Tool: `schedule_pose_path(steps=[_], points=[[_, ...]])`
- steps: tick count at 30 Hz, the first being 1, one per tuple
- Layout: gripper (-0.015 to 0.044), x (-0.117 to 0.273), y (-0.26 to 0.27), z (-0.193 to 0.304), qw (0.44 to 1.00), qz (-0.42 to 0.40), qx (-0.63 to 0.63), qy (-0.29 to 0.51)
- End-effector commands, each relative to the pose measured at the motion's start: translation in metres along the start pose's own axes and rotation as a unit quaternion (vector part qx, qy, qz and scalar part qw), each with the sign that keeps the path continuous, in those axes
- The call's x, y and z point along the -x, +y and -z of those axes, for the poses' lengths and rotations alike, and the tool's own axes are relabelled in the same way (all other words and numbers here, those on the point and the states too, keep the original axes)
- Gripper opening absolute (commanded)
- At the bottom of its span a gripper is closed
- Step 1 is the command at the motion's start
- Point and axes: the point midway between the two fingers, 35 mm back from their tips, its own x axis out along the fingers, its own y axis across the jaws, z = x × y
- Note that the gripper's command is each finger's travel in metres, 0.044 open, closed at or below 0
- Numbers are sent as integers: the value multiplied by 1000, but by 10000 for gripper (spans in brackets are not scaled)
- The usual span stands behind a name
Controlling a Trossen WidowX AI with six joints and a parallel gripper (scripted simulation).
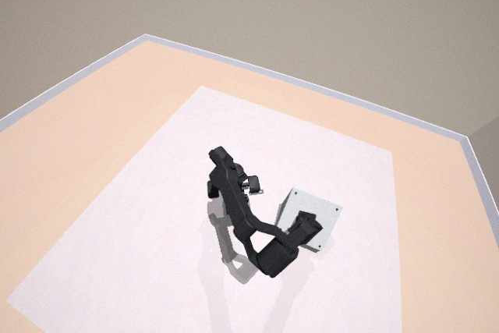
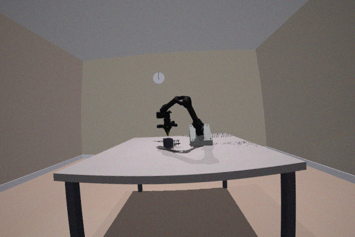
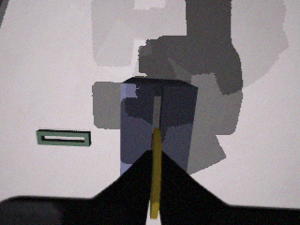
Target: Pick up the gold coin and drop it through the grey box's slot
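My gripper (image 2: pixel 167 131) (image 3: pixel 154 157) is shut on the gold coin (image 3: pixel 157 185), which stands on edge between the fingertips and points down. In the wrist view the coin's edge lies over the dark blue-grey box (image 2: pixel 168 143) (image 3: pixel 178 145), nearly in line with the slot (image 3: pixel 160 90) in its lid. A paler strip shows along the slot. In the exterior view the coin is just above the box; the exact gap is too small to tell. The green holder (image 3: pixel 61 143) (image 1: pixel 262 191) is empty, left of the box in the wrist view. The arm hides the box in the top view.
The robot's pale base plate (image 1: pixel 328 210) (image 2: pixel 208 134) stands on the white table (image 1: pixel 161 184) (image 2: pixel 128 165), right of the box in the exterior view. The arm's shadows fall over the box and the table around it.
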Motion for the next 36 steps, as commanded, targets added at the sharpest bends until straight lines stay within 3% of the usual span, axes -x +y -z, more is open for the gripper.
schedule_pose_path(steps=[1, 36], points=[[0, -1, -3, -2, 1000, 0, -2, -1], [0, -10, -2, -3, 1000, 0, -3, 0]])
